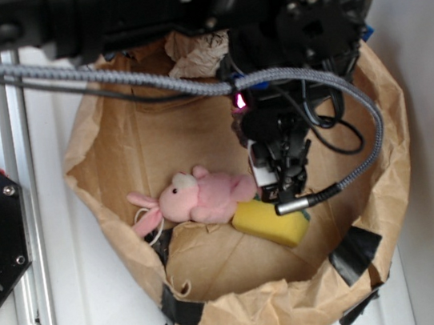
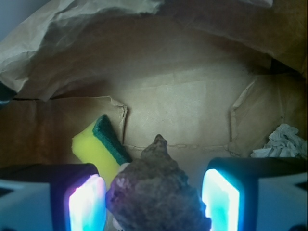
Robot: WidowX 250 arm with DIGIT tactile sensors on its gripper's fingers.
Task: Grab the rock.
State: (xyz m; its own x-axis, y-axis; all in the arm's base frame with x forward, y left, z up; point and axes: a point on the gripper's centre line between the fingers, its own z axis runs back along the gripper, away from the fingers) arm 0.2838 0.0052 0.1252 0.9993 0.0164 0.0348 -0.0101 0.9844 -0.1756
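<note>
Rock [image 2: 156, 195] sits between your fingers [image 2: 86, 202], a pad against it on each side, already pinched. Keep it centred, so jagged edges don't pivot out; watch sponge [image 2: 98, 144] just beside left pad. Paper bag [image 1: 109, 145] holds rock, sponge, pink plush rabbit [image 1: 194, 198], paper wad [image 2: 284, 142] off to right.
</note>
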